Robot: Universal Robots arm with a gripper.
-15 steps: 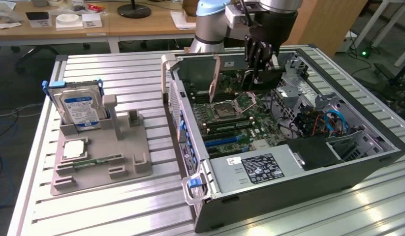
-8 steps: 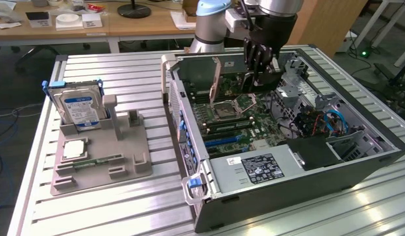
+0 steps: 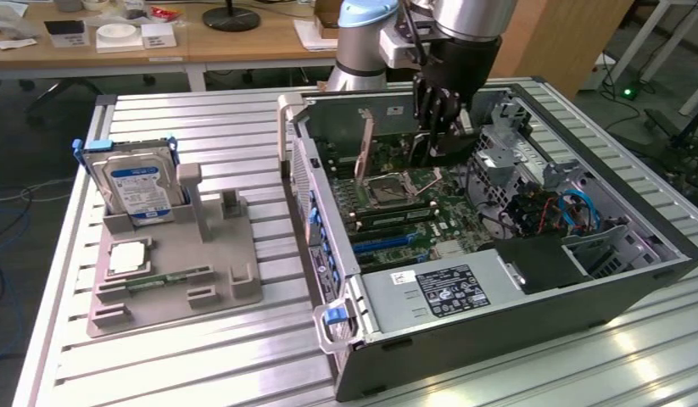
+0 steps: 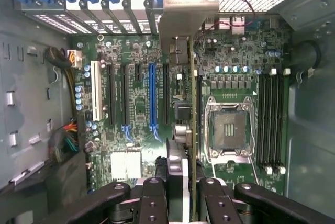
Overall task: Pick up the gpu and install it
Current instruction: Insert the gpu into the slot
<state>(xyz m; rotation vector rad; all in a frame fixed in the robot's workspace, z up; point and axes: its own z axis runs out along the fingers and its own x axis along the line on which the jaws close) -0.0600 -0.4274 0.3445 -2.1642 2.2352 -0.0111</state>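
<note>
1. The gpu (image 4: 191, 103) stands on edge, clamped in the gripper (image 4: 180, 185), inside the open computer case (image 3: 530, 322).
2. Its metal bracket (image 4: 183, 22) is at the end farthest from the gripper.
3. Beneath the gripper is the motherboard (image 4: 136, 103). The card seems to meet it, though seating is unclear.
4. The CPU socket (image 4: 229, 130) flanks one side of the gripper and the blue expansion slot (image 4: 152, 98) the other.

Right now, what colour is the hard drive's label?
Blue, with white print. The hard drive shows best in the exterior view.
</note>
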